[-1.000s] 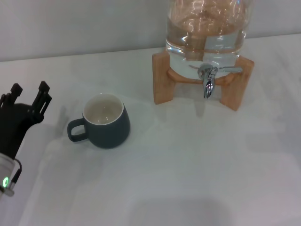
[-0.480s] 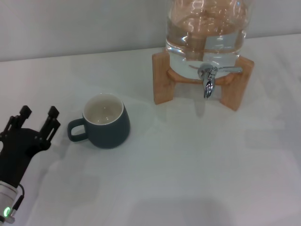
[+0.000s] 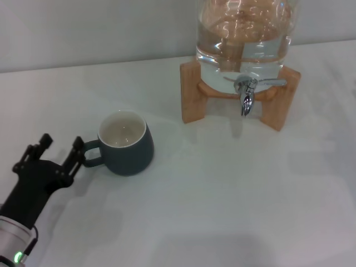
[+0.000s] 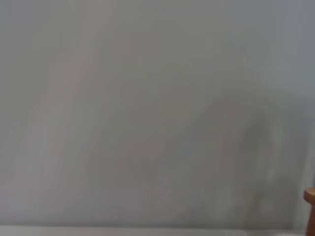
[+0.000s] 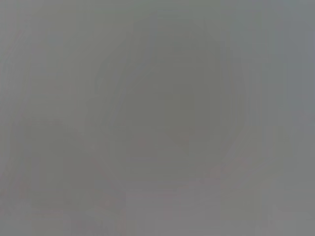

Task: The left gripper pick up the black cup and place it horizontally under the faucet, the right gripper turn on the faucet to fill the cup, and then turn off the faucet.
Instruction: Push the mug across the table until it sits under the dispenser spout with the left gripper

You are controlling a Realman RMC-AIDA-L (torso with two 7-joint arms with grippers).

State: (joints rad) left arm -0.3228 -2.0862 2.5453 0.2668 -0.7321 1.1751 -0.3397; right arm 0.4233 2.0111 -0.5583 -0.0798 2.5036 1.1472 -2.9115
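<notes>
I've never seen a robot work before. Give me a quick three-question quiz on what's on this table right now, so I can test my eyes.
1. True or false: the left gripper is holding the black cup in the air.
2. Which way does the cup's handle point: A) toward the left gripper, B) toward the faucet?
3. Fill in: the glass jar rests on a ______ stand.

Key: 1 false, the cup stands on the table and the gripper's open fingers are just beside its handle. 2 A. 3 wooden.
</notes>
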